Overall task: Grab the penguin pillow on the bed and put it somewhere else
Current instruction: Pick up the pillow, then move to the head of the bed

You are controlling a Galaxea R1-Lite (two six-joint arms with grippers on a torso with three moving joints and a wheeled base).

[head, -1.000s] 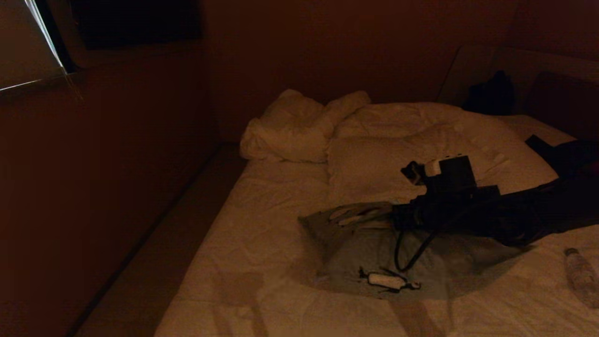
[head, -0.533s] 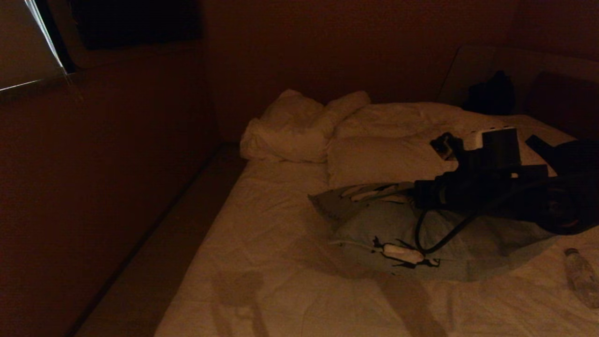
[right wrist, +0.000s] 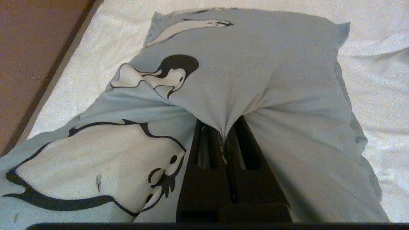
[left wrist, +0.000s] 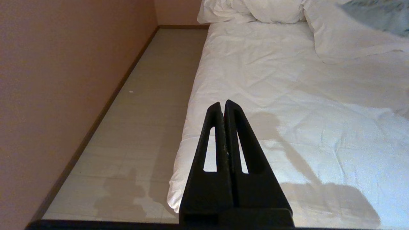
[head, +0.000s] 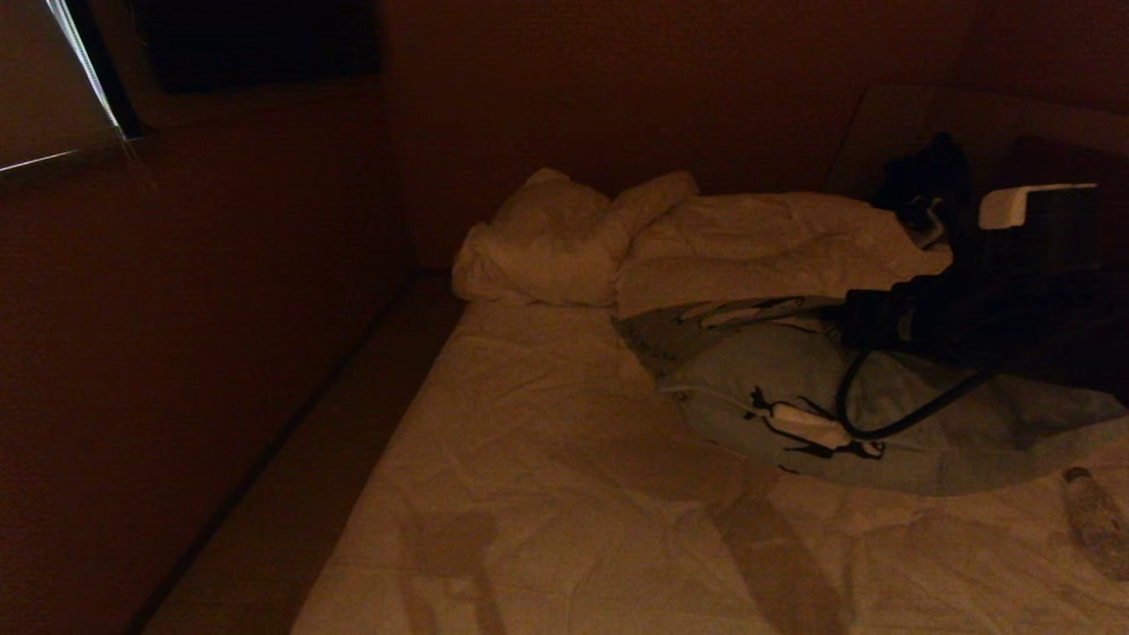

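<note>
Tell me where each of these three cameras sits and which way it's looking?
Head view: high on the robot, looking down over the wide cream-white bed; its dark right arm shows, lifting the grey-blue penguin pillow.
Left wrist view: behind the shut left claw, facing along the bed's edge and floor.
Right wrist view: behind the right claw, pinching that pillow's fabric.
Shared: all three show bed and pillow.

You can't see the right gripper's (right wrist: 225, 135) fingertips: penguin pillow (head: 935, 423) fabric bunches over them. The right arm (head: 1014, 317) covers the pillow's far right part and runs off the right edge. A small bottle (head: 1096, 520) near right is cut by that edge. A dark item (head: 922, 172) by the headboard is unreadable.
</note>
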